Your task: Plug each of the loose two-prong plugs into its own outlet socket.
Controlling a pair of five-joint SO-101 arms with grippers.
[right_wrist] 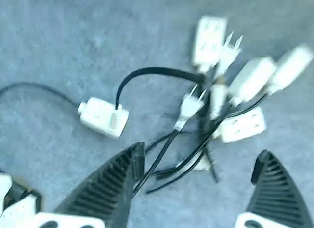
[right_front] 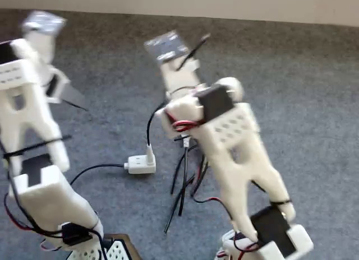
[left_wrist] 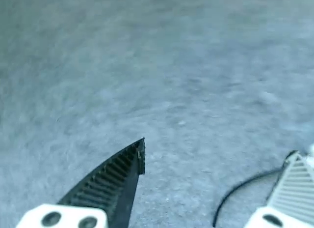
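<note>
Under the right gripper (right_wrist: 202,156), whose black fingers (right_wrist: 117,179) stand wide apart with nothing between them, a heap of white plugs and sockets lies on the grey carpet (right_wrist: 59,41). One loose two-prong plug (right_wrist: 189,106) lies in the middle of the heap with its prongs bare, and its black cord (right_wrist: 162,149) runs toward the gripper. A second plug (right_wrist: 224,55), prongs also bare, lies just beside a white outlet socket (right_wrist: 210,35). Another outlet socket (right_wrist: 241,125) lies at the heap's other side. Two further plug bodies (right_wrist: 252,78) lie across the heap; whether their prongs are free I cannot tell.

Apart from the heap lies a single socket block (right_front: 140,163) with a plug already seated in it. In the high view it sits between the two arms, left of the right arm. The left gripper (left_wrist: 221,156) hangs over bare carpet, open and holding nothing, with a black cable (left_wrist: 240,188) near its white finger (left_wrist: 294,188).
</note>
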